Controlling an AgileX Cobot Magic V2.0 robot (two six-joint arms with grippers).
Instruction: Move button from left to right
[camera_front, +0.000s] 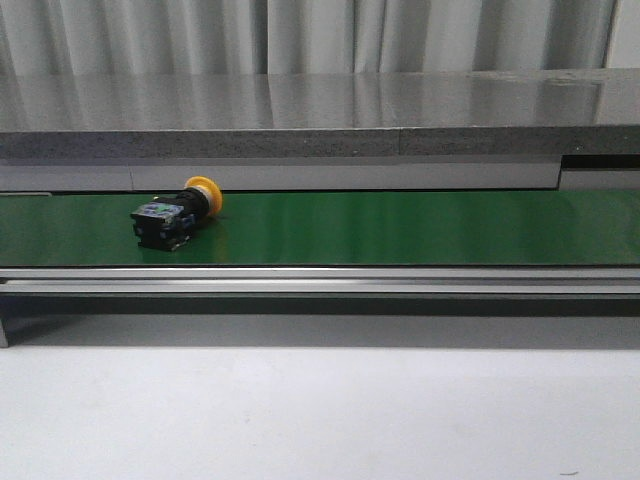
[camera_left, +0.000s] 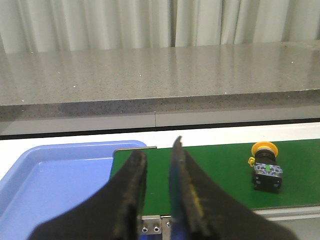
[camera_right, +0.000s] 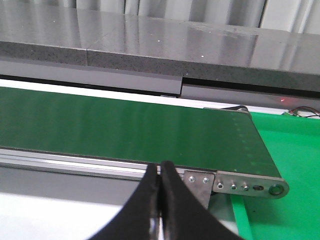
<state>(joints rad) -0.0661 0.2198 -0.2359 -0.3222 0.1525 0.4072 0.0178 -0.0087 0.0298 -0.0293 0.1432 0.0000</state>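
The button (camera_front: 175, 212) lies on its side on the green conveyor belt (camera_front: 400, 228), toward the left, yellow head pointing back. In the left wrist view the button (camera_left: 265, 165) rests on the belt well to one side of my left gripper (camera_left: 159, 155), which is nearly shut with nothing between its fingers and hangs over the belt's left end. My right gripper (camera_right: 160, 167) is shut and empty, just off the belt's front rail near its right end. Neither gripper shows in the front view.
A blue tray (camera_left: 55, 180) sits beside the belt's left end. A green surface (camera_right: 285, 150) lies past the belt's right end. A grey stone counter (camera_front: 320, 115) runs behind the belt, with a metal rail (camera_front: 320, 280) along its front edge.
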